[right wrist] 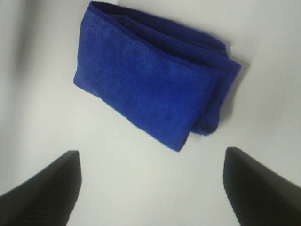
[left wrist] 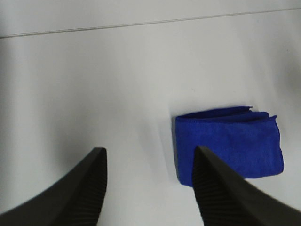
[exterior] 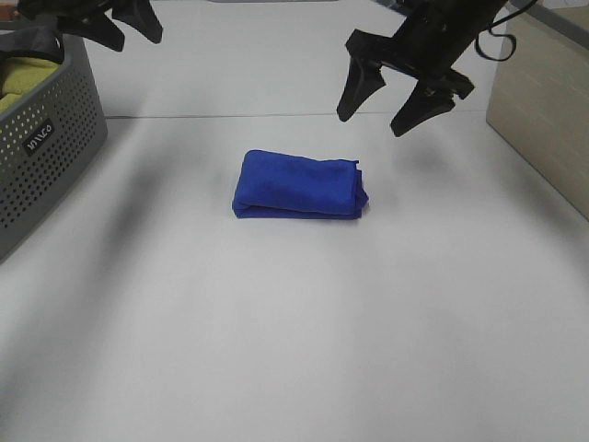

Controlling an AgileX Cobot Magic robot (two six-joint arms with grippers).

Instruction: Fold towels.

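Towel [exterior: 299, 185] folded into a thick blue bundle, lying flat near the middle of the white table [exterior: 276, 350], layered edges showing at one short end. Right gripper [exterior: 398, 101] up in the air behind the towel and off toward its layered end, jaws spread wide, nothing between them, not touching the cloth. From the right wrist, same towel [right wrist: 150, 80] lying ahead of the parted fingers [right wrist: 42, 193], clear of both. Left gripper [exterior: 129, 28] high and well away from the towel, over by the grey basket [exterior: 46, 157], jaws apart and empty too. From the left wrist, towel [left wrist: 230, 146] just beyond one finger [left wrist: 225, 193], no contact. Yellow-green cloth [exterior: 23, 78] tucked inside the basket, far from the towel
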